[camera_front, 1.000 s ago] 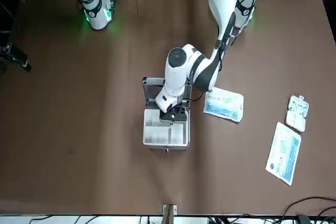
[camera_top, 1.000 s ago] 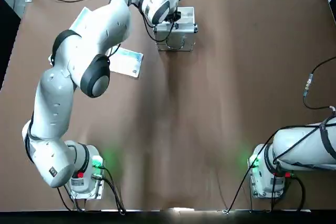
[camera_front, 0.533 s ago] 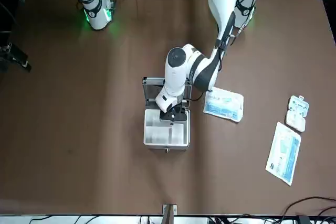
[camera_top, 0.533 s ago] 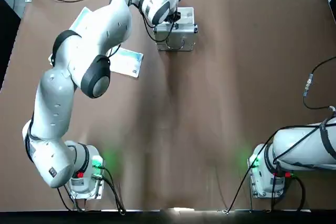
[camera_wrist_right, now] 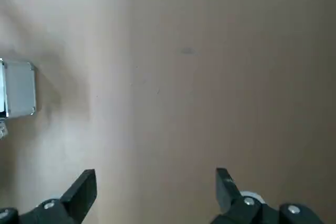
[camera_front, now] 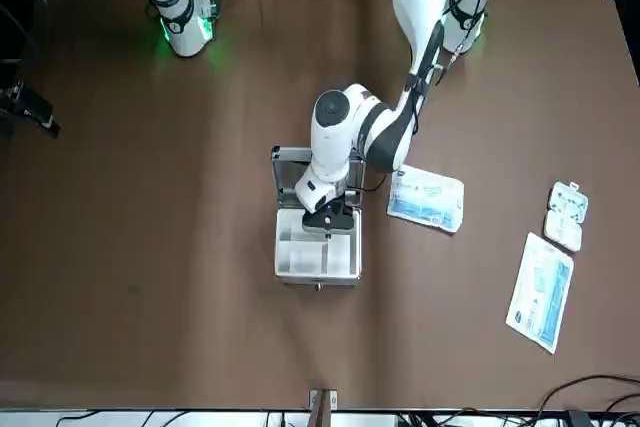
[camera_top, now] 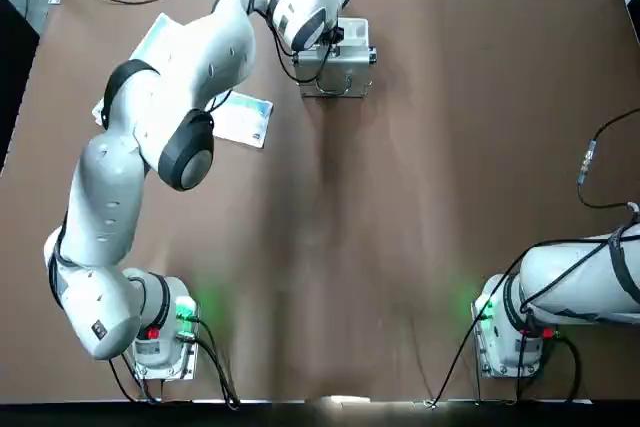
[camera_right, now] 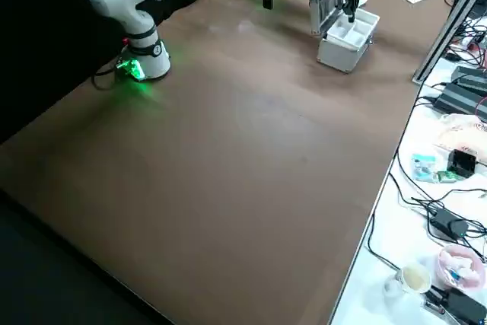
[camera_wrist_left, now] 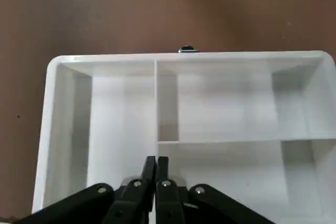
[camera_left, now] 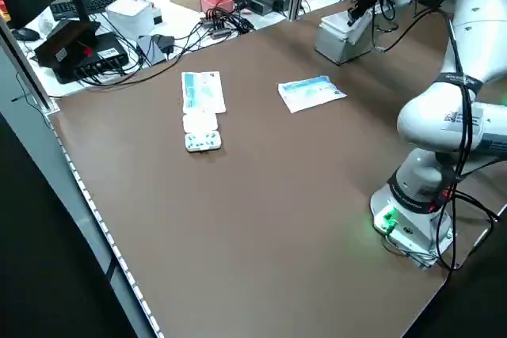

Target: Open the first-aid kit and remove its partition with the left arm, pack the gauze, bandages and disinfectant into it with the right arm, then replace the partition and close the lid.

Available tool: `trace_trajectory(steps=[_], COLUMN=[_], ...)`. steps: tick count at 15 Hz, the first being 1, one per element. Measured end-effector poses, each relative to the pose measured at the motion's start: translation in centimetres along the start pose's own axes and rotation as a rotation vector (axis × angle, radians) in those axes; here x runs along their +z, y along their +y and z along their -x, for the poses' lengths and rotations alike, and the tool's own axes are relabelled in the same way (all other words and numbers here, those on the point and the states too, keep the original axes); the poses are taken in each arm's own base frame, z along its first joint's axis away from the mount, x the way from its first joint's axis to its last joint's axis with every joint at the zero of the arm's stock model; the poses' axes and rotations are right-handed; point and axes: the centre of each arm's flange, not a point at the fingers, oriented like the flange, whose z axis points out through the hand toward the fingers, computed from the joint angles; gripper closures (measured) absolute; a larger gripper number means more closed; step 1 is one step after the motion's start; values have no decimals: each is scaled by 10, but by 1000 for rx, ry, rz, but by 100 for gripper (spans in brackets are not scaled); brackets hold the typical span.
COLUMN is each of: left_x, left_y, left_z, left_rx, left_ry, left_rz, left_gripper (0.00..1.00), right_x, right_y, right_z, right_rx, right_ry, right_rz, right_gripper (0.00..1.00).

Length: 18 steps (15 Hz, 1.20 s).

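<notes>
The first-aid kit (camera_front: 317, 277) stands open at the far middle of the table, its lid (camera_front: 288, 169) upright on the robot's side. Inside lies the pale, compartmented partition (camera_wrist_left: 226, 114). My left gripper (camera_wrist_left: 156, 160) reaches down into the case from the lid side, its fingers pressed together on a thin wall of the partition (camera_front: 300, 252). The right arm stays parked near its base, and its gripper (camera_wrist_right: 152, 190) hangs open above bare table. The disinfectant is among the items on the robot's left of the kit.
A blue-white printed packet (camera_front: 426, 199) lies just beside the kit on the robot's left. Further left are a long white-blue pouch (camera_front: 541, 292) and a small white blister case (camera_front: 566, 215). Cables and equipment line the bench beyond the far table edge (camera_left: 238, 17).
The left arm's elbow and wrist have shifted slightly. The gripper stays in the case and the kit has not moved. The right arm is still.
</notes>
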Motion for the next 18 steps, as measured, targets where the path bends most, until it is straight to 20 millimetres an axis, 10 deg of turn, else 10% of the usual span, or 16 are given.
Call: trace_trajectory(steps=[6,13,14,18], left_x=[10,3,-11,-71], left_y=[0,-10,-16,-30], left_z=[3,-11,-25,-56], left_rx=[5,-10,-24,-72], left_ry=[-4,25,55,111], left_rz=[-7,-17,-13,31], left_gripper=[93,33,16,2], right_x=[0,0,0,0], right_y=[0,0,0,0], right_z=[0,0,0,0], right_rx=[0,0,0,-1], right_ry=[0,0,0,-1], right_rz=[0,0,0,0], right_gripper=[0,0,0,0])
